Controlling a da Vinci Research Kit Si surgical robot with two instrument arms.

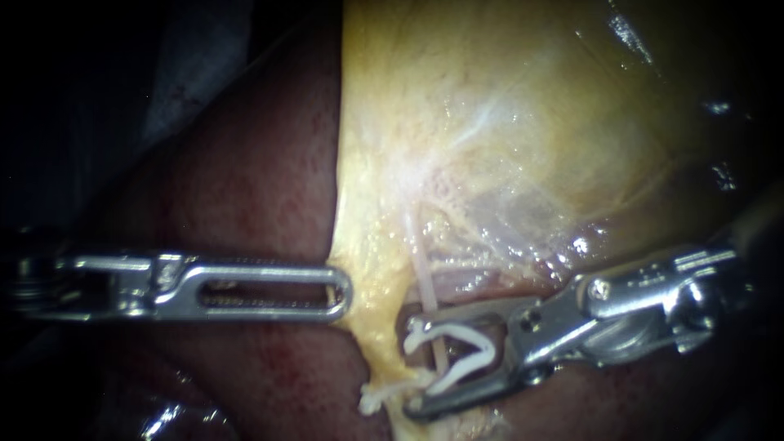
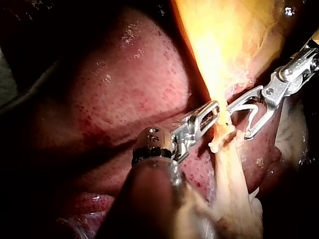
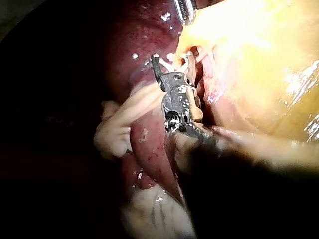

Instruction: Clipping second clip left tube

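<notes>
The step in hand is judged to be the bringing of the open second clip to the left tube, since the applier is still to the right of it. This tube, a thick yellowish band, runs down from the gallbladder (image 1: 490, 122) over the dark liver (image 1: 245, 204). The jaws of the right instrument (image 1: 407, 366) are spread wide and carry an open clip (image 1: 478, 347), one leg seated in each jaw, and the tube lies to the left of the open leg tips. A closed clip (image 1: 384, 398) is seen at the tube's lower end, just beside the lower jaw. On the side of the tube away from the applier, the jaws of the left instrument (image 1: 346, 291) lie together, clamped on the gallbladder's edge, which is drawn away from the applier. Before closure, three things should be checked. The tube should sit deep in the clip's throat, both leg tips should reach past the tube, and only the tube should lie between the legs. The clip should be set square across the tube and clear of the closed clip. The jaws should be closed slowly, with no pull along the tube, while the left traction is held steady. A twist or tug could tear the tube. Whether the leg tips will come clear behind the tube cannot be confirmed from either wrist view.
</notes>
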